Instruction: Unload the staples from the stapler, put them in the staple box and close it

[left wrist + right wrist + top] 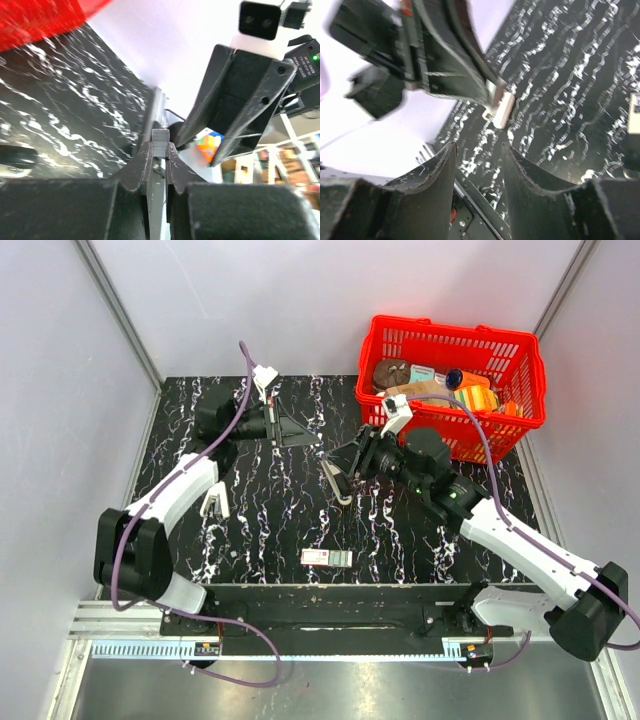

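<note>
The left jaws are clenched on the staples (160, 139), a short grey metal strip pinched between the 2 fingertips (142, 160) at the lower centre of the left wrist view. In the top view the left arm (185, 485) reaches from the lower left to the upper middle of the black marbled surface (280, 520), its jaws pointing right.

The right jaws are released. In the right wrist view the 2 fingers (437, 170) stand apart, and nothing is held between them. The right arm (520, 545) comes in from the lower right. Its jaws sit just below and right of the left ones near the centre of the top view; whether they touch cannot be told.

The stapler (215, 503) lies on the surface near the centre, just below both sets of jaws. A small labelled box (327, 558) lies at lower centre. A red basket (370, 370) holding assorted items stands at the upper right.
</note>
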Robot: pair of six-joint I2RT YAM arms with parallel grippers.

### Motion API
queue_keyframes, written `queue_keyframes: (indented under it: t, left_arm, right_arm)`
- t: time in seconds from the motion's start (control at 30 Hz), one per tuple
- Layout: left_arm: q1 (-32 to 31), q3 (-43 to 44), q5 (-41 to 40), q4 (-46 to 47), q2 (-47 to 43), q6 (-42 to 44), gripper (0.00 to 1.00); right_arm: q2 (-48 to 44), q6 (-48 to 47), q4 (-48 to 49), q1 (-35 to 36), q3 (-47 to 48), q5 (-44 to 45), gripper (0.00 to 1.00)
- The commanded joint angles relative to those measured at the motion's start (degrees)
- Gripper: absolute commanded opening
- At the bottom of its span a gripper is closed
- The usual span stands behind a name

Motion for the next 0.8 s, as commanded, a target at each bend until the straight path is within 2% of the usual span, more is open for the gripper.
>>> queue_keyframes:
  t: [0.0,0.07,0.3,0.6,0.77]
  left_arm:
    - [0.10,-4.99,9.66,36.42,1.31,-28.52,0.00]
    - [0.01,-6.23,10.02,42.05,1.31,-32.40,0.00]
    - [-0.60,-7.81,12.47,47.69,0.52,-35.48,0.00]
    - [-1.13,-9.57,12.92,60.61,2.45,-44.88,0.00]
    - [-1.22,-9.57,12.66,61.32,2.63,-45.16,0.00]
  right_arm:
    - [-2.78,2.40,8.44,-0.27,1.46,-4.93,0.47]
    - [-3.22,2.76,9.14,-0.27,1.02,-4.66,0.47]
    - [-3.04,3.72,10.90,-0.18,-0.03,-3.70,0.47]
    - [-1.55,5.04,15.21,-0.18,0.93,-4.05,0.46]
    - [-0.06,6.18,16.62,-0.27,0.85,-5.01,0.44]
